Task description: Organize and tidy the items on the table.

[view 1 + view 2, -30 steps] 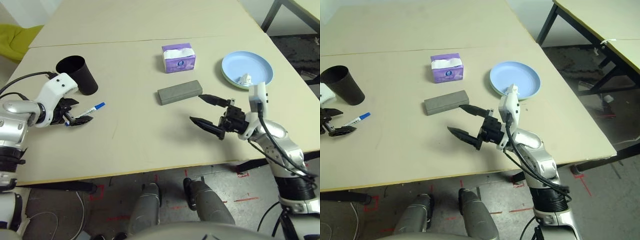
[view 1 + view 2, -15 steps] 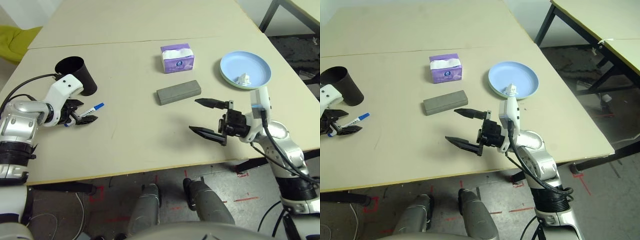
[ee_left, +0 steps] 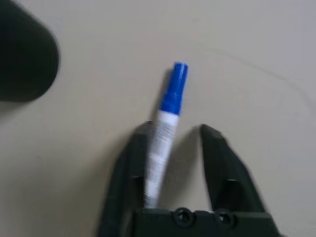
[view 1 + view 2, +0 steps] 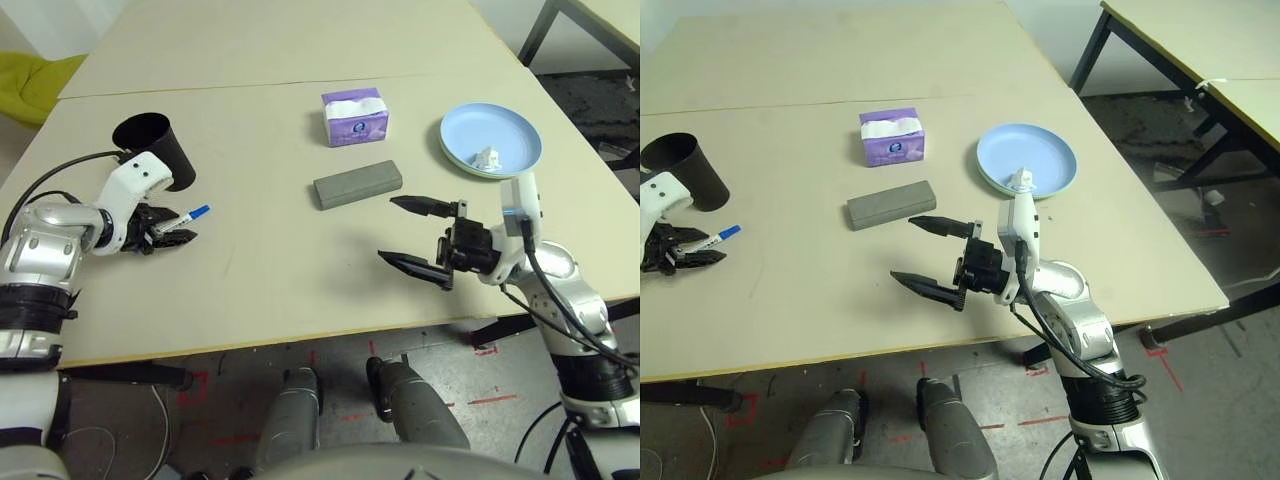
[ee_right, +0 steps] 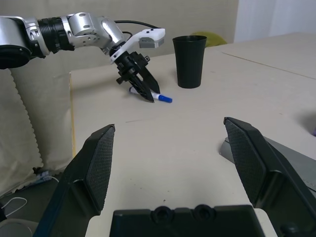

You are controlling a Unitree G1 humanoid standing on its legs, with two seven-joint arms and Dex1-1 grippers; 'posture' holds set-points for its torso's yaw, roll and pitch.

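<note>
My left gripper (image 4: 172, 233) is down on the table (image 4: 260, 280), open, its fingers straddling a white marker with a blue cap (image 3: 165, 118); the marker rests against one finger. The black tapered cup (image 4: 160, 148) stands just behind it. My right gripper (image 4: 388, 229) hovers open and empty in front of the grey glasses case (image 4: 358, 184). The purple tissue pack (image 4: 355, 115) stands behind the case. A crumpled paper wad (image 4: 489, 157) lies on the blue plate (image 4: 490, 130), which is stacked on the green plate (image 4: 447, 155). The sunglasses and a second marker are out of view.
A seam (image 4: 250, 85) crosses the tabletop behind the items. A dark table leg (image 4: 540, 30) stands at the far right, and a yellow-green object (image 4: 30, 80) lies beyond the far left edge.
My left gripper has shifted toward the marker and lowered so its fingers straddle it. My right gripper drew back from the glasses case toward the front edge, then held still.
</note>
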